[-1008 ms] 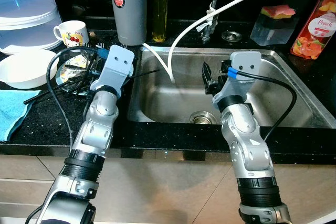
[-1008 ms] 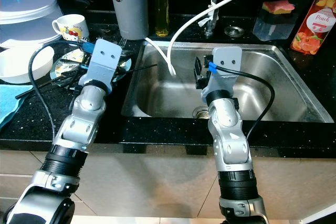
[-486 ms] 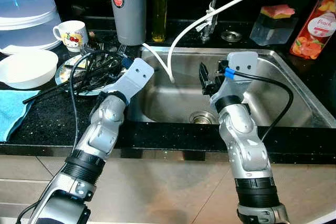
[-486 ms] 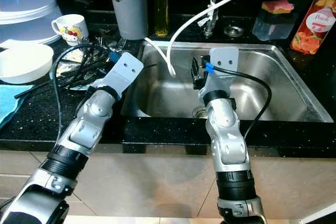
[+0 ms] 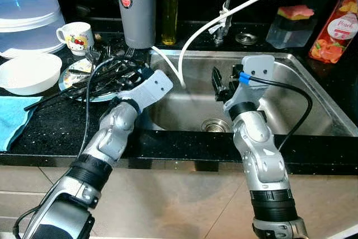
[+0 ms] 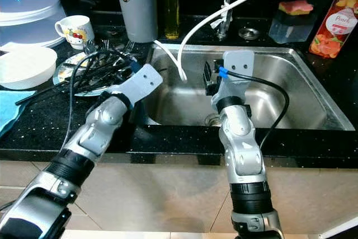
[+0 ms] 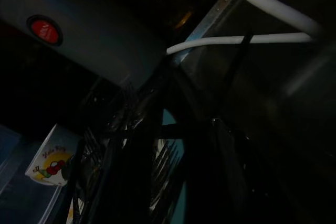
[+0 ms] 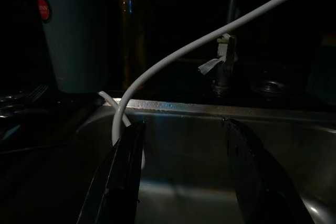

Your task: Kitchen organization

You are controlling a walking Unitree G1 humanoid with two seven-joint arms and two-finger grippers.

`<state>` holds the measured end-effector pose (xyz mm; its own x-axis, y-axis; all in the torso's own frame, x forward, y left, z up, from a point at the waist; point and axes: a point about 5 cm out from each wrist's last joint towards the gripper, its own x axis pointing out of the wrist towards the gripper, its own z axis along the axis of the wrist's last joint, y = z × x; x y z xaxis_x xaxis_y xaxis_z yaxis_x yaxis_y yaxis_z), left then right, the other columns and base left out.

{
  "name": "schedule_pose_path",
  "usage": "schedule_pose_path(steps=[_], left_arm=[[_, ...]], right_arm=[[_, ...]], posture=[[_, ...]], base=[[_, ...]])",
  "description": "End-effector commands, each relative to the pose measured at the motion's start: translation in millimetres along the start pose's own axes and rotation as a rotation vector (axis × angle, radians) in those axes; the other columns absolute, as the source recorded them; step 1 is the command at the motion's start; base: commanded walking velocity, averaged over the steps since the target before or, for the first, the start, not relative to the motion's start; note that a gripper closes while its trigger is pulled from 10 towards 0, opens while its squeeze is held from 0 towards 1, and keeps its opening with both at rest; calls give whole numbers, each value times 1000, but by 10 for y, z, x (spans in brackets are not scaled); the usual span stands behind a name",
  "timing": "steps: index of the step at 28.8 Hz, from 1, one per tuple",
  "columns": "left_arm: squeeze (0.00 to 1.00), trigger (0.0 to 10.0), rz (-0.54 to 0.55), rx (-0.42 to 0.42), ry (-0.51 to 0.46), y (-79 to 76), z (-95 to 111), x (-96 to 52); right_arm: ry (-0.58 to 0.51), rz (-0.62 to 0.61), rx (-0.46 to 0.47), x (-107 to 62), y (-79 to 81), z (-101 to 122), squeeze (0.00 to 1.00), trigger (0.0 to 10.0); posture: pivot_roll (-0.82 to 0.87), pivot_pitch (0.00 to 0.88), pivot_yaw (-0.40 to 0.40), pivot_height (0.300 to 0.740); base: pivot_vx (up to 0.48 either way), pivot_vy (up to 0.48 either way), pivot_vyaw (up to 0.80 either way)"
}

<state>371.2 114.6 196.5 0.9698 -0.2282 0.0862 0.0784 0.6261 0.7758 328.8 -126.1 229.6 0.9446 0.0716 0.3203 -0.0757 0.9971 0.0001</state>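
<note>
A plate piled with dark forks and other cutlery sits on the black counter left of the steel sink. My left gripper is at the sink's left rim, pointing back at that plate, hidden behind its grey wrist mount. The left wrist view is dark; fork tines, a cartoon mug and a grey canister can be made out. My right gripper hangs open over the sink basin, holding nothing, with its fingers wide apart.
A white bowl, a blue cloth, a mug and stacked clear containers fill the left counter. A white hose curves into the sink. An oil bottle, a sponge holder and a peach bottle line the back.
My left wrist has swung right from above the plate to the sink's left rim and turned; its cable now loops over the plate. The right arm has barely moved.
</note>
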Motion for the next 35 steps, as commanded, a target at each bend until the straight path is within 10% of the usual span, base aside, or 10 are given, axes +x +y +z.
schedule_pose_path(steps=[1,12,13,15,18,21,35], left_arm=[[0,9451,-22,56,-31,4,12,13],[0,10000,7,177,-118,53,90,97],[0,8431,13,185,-115,63,88,104],[0,8431,16,189,-113,69,85,108],[0,1725,45,187,-87,112,48,135],[0,0,57,189,-89,135,51,147],[0,0,89,206,-69,172,-12,161]], right_arm=[[-4,7,2,-13,16,-7,0,10000],[-10,3,-3,-13,5,0,0,10000],[-10,3,-3,-14,4,1,0,10000],[-10,3,-3,-14,3,1,0,10000],[-10,0,-4,-14,-3,0,0,10000],[-10,-2,-4,-16,-6,1,0,10000],[-9,-11,-6,-17,-33,3,0,10000]], posture=[[90,12,12,740],[84,0,18,740],[84,0,18,740],[84,0,18,740],[84,0,21,740],[82,0,22,740],[83,13,19,740]], base=[[0,0,0],[0,0,0],[0,0,0],[0,0,0],[0,0,0],[0,0,0],[0,0,0]])
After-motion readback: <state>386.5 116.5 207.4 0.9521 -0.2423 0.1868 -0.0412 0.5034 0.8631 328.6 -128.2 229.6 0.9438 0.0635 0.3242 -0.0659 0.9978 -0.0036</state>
